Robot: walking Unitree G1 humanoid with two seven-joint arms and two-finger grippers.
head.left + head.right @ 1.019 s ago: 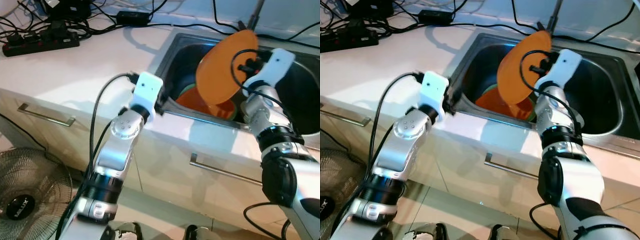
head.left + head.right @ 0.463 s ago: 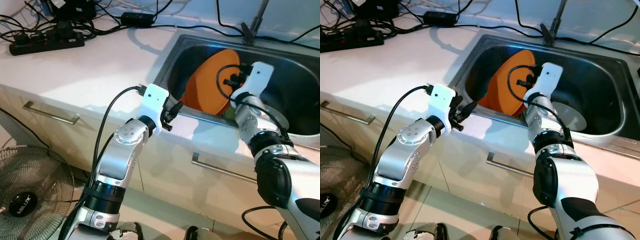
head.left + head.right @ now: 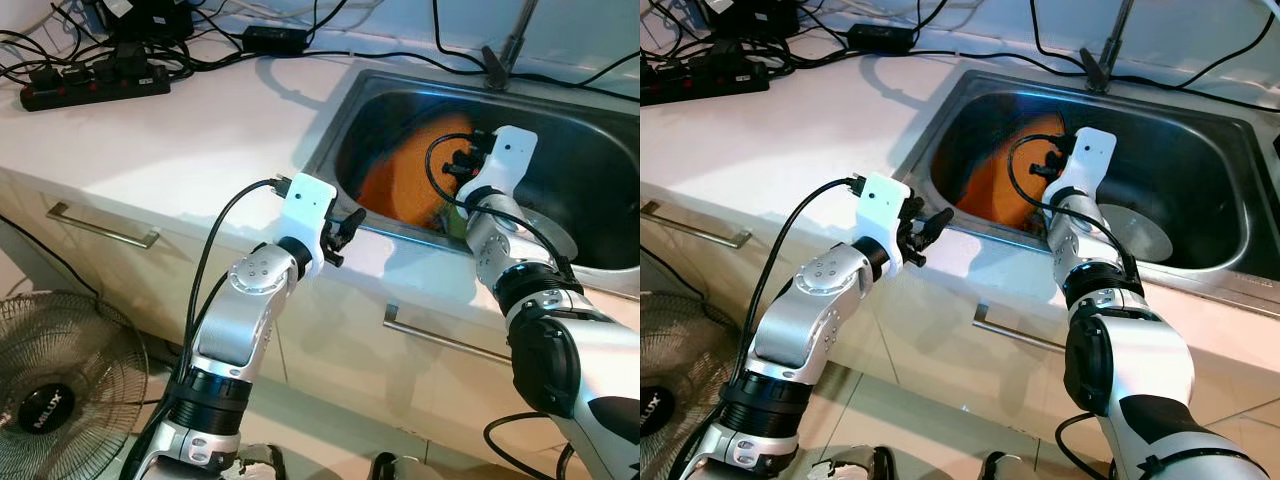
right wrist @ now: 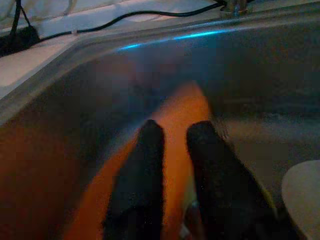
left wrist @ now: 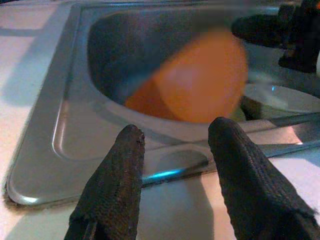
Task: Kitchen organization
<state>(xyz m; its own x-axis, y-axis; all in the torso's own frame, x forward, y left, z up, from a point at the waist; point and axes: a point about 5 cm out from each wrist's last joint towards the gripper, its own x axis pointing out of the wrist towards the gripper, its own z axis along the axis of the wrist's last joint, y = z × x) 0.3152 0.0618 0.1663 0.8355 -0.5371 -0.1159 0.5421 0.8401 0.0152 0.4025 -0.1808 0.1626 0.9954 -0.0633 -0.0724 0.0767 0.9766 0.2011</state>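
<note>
My right hand (image 4: 172, 165), fingers parted, has just let go of the blurred orange plate, tilted low inside the sink (image 3: 335, 130); left hand (image 5: 175, 165) open over the rim; a loose pinch risks a clattering slip.

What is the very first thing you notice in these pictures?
The big orange plate, blurred, down inside the steel sink, with the right gripper open beside it. Next is the left gripper, fingers open, at the counter edge by the sink's front rim. A tangle of black cables lies at the back of the white counter.
</note>
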